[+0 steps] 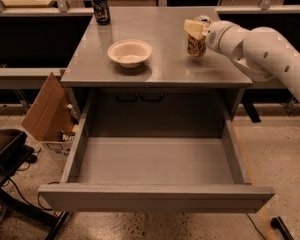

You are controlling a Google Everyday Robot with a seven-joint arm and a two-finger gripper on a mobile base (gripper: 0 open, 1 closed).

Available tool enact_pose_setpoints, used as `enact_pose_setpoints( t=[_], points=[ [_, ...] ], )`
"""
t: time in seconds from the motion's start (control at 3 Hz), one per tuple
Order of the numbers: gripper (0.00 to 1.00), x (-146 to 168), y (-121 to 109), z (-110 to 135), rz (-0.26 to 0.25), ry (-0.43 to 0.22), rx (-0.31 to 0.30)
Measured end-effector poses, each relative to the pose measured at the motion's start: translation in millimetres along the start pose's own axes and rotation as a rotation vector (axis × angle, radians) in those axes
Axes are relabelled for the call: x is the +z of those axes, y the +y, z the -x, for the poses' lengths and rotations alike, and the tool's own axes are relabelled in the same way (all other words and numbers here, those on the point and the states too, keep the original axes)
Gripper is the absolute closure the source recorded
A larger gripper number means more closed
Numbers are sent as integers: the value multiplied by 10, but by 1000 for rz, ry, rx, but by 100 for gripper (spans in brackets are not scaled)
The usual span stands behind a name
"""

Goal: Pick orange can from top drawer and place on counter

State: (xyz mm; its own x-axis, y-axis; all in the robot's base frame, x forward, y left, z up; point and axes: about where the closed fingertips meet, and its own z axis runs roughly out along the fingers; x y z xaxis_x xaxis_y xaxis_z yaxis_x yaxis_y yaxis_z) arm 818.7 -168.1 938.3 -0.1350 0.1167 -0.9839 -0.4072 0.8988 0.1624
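The orange can [195, 45] stands upright on the grey counter [160, 39], at its right side. My gripper [194, 30] is at the can, its pale fingers around the can's upper part, and the white arm reaches in from the right. The can's base looks to rest on the counter. The top drawer [155, 161] is pulled fully open below, and its grey inside holds nothing.
A white bowl [130, 52] sits on the counter left of centre. A dark blue can [101, 7] stands at the back left corner. A brown cardboard box [47, 111] leans beside the cabinet on the left. Tan wooden tabletops lie behind.
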Motion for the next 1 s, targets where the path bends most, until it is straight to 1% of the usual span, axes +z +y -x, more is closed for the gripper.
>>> enact_pose_setpoints(
  t=[0.33,0.67,1.0],
  points=[
    [4,14,19,-6,3,1,0],
    [0,22,29,-10,5,1,1],
    [0,22,29,-10,5,1,1]
  ],
)
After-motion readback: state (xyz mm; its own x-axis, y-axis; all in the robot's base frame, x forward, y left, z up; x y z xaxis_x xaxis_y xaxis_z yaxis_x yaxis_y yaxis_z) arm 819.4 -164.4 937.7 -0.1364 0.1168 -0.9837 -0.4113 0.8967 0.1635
